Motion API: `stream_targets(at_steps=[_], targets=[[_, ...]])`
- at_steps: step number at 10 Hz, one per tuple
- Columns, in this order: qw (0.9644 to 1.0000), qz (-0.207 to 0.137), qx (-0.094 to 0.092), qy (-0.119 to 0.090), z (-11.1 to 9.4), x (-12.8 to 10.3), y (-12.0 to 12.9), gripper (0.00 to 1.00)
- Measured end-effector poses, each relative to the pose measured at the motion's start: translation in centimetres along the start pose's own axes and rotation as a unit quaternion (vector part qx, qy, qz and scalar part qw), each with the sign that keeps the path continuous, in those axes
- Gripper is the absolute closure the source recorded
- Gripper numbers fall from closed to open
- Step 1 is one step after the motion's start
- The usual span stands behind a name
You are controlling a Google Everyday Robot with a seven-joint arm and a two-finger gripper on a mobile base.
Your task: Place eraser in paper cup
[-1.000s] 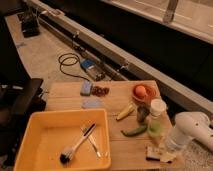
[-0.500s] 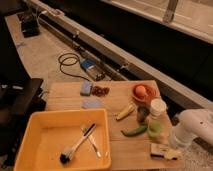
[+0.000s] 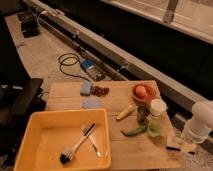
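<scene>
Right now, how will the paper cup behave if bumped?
The paper cup looks light and thin-walled, so it would probably slide or tip easily. It stands upright close to the green cup and orange bowl, which may brace it slightly. The tool is shut at the eraser, by the table's right edge.

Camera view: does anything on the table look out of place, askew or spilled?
Nothing looks spilled or damaged. The only oddity is the eraser, which hangs askew in the air over the right edge of the table, where the hand is shut on it.
</scene>
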Motion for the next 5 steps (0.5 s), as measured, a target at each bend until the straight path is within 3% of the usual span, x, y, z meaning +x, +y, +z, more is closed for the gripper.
stream_targets(at_steps=[1, 3, 5], targets=[[0.9999, 0.014, 0.008, 0.005, -0.7, 1.0, -0.8, 1.0], [0.9981, 0.044, 0.042, 0.003, -4.3, 2.1, -3.6, 1.0], [0.996, 0.054, 0.071, -0.002, -7.5, 1.3, -6.8, 1.0]])
